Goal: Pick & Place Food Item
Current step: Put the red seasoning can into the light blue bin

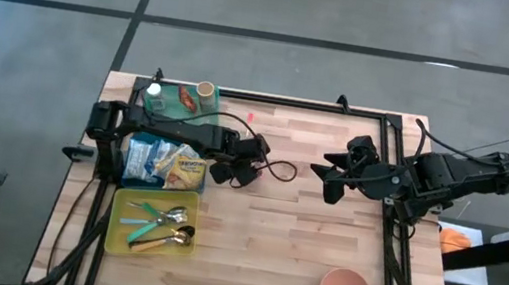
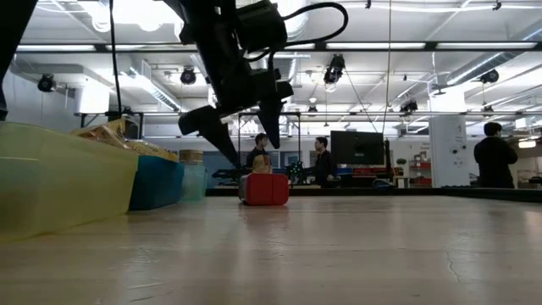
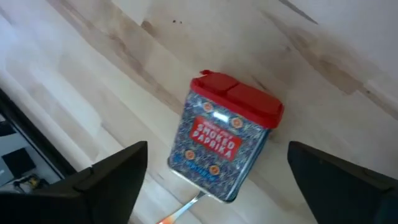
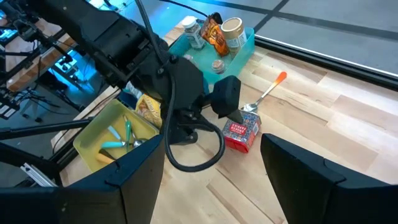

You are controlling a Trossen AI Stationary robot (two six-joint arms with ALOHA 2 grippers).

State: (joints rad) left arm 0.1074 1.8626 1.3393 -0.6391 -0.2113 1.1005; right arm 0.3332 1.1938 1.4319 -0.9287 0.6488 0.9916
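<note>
the left claw (image 3: 211, 186) gapes wide and empty over the paprika tin (image 3: 222, 144), which lies flat on the worktop (image 3: 93, 81), label up.

Red-lidded, blue-patterned paprika tin (image 3: 224, 140)

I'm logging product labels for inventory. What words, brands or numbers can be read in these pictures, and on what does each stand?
"SMOKED PAPRIKA": on the front label of the red-lidded spice tin, lying on the wooden table below the left pincer.
Smaller print under that name on the tin: too blurred to read.
Snack packets in the blue bin: print too small to read.
Jars in the teal bin: labels unreadable.
</note>
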